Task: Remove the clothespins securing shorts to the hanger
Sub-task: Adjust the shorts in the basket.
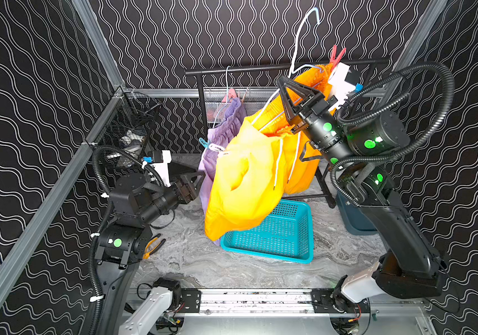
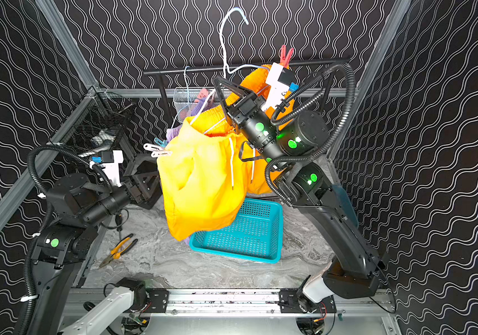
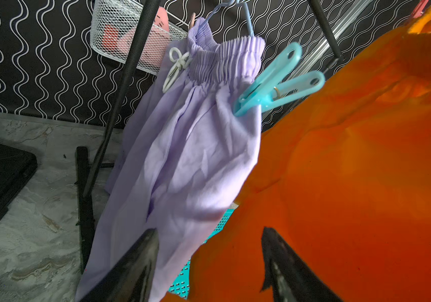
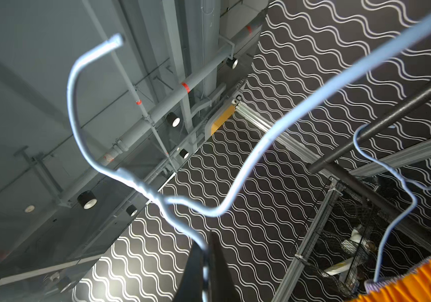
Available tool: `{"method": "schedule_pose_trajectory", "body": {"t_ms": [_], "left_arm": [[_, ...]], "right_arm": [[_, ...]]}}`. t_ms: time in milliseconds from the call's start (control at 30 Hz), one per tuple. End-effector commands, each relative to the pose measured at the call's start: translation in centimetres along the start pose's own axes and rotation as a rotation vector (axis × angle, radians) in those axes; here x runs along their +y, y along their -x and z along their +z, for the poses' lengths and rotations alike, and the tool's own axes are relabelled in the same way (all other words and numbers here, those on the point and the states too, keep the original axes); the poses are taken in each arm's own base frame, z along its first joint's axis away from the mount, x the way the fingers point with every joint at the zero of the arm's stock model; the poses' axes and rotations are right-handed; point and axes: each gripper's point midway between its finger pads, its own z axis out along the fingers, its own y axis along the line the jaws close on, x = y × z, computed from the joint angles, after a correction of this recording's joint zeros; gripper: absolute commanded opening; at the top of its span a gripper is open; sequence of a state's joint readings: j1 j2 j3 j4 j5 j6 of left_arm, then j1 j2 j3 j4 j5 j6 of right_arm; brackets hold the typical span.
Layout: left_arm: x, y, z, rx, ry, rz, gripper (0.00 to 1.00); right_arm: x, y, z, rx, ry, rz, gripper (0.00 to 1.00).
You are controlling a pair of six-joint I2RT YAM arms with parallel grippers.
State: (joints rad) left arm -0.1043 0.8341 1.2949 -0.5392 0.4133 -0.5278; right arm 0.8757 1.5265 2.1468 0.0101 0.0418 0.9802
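Clothespins, three seen, all on fabric. The red clothespin (image 1: 337,55) (image 2: 285,54) is clipped at the raised end of the orange shorts (image 1: 246,185) (image 2: 203,185). The light blue clothespin (image 1: 204,143) (image 3: 277,83) is on the waistband of the lilac shorts (image 1: 226,124) (image 3: 188,157). The whitish clothespin (image 1: 217,148) (image 2: 155,150) is just beside it, at the low end of the orange waistband.

Right gripper (image 1: 279,79) (image 4: 209,235) is clamped tight on the wire of the hanger (image 1: 301,34) (image 4: 261,146) and holds it tilted. The hook is in the air above the rail (image 1: 232,69), with the orange shorts dangling over the teal basket (image 1: 284,232) mid-surface.

Lilac shorts hang from a second hanger (image 1: 227,78) on the rail, by the back edge of the surface (image 1: 232,269).

Left gripper (image 1: 194,179) (image 3: 209,230) has its jaws well apart with nothing clamped, low beside the lilac and orange cloth; cannot tell if it touches.

Pliers (image 2: 119,249) lie near the left edge.
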Motion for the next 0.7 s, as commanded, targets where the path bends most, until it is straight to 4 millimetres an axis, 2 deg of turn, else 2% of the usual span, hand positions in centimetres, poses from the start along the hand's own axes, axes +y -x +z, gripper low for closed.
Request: {"method": "schedule_pose_trajectory", "body": {"t_ms": [0, 133, 267, 467, 667], "left_arm": [[-0.1, 0.5, -0.3, -0.027, 0.003, 0.011, 0.67], [0.0, 0.3, -0.7, -0.029, 0.016, 0.017, 0.67], [0.2, 0.2, -0.9, -0.028, 0.023, 0.016, 0.67], [0.5, -0.1, -0.9, -0.030, 0.035, 0.010, 0.67], [0.7, -0.4, -1.0, -0.024, 0.044, 0.012, 0.67]], "right_arm": [[0.0, 0.4, 0.1, -0.074, -0.028, -0.011, 0.00], [-1.0, -0.4, -0.3, -0.139, -0.068, 0.016, 0.00], [-2.8, 0.0, -0.5, -0.205, -0.123, 0.038, 0.00], [-4.2, 1.5, -1.4, -0.320, -0.168, 0.060, 0.00], [-9.6, 2.3, -5.4, -0.458, -0.325, 0.018, 0.00]]}}
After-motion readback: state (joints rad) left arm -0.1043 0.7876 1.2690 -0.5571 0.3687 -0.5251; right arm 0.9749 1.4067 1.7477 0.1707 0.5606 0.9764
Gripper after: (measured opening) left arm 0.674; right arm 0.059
